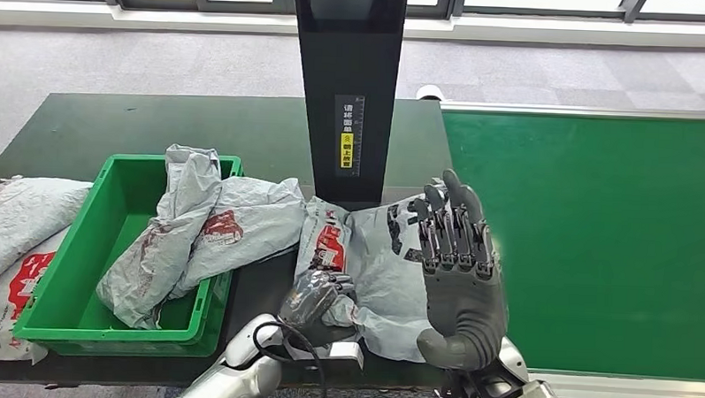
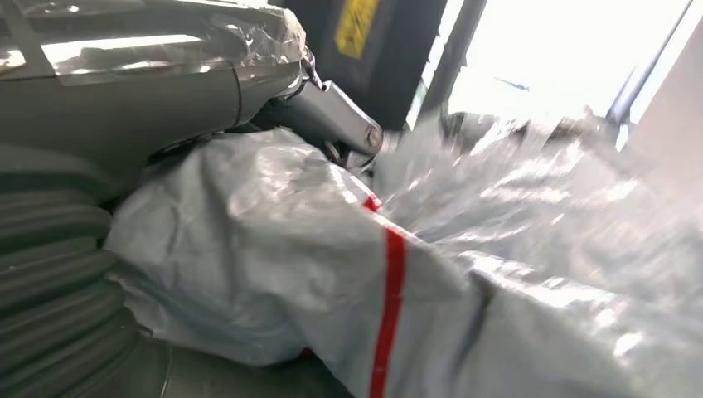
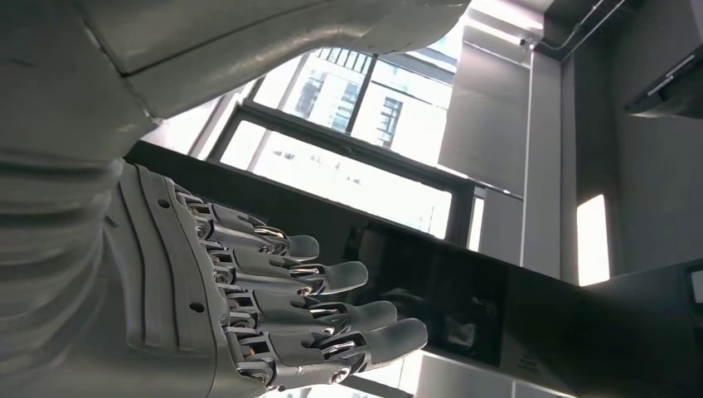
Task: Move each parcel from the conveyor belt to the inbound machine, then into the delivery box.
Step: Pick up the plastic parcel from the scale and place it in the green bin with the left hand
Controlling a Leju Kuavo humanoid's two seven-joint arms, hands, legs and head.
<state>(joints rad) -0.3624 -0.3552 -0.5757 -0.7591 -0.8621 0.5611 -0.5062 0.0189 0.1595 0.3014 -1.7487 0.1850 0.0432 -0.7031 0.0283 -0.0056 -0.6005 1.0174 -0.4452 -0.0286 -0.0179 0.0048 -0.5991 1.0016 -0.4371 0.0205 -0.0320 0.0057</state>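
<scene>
A grey plastic parcel (image 1: 373, 270) with red and black print lies on the dark table at the foot of the black inbound machine (image 1: 348, 84). My left hand (image 1: 314, 299) grips its near edge; up close the crinkled grey parcel (image 2: 348, 274) with a red stripe lies against my left hand (image 2: 58, 274). My right hand (image 1: 457, 265) is raised above the parcel's right side, fingers straight and apart, holding nothing; the right hand (image 3: 249, 307) shows the same. Two grey parcels (image 1: 197, 229) lie draped in the green delivery box (image 1: 80, 309).
The green conveyor belt (image 1: 595, 234) runs along the right. More grey parcels (image 1: 16, 240) lie on the table left of the box. Windows and grey carpet are beyond the table's far edge.
</scene>
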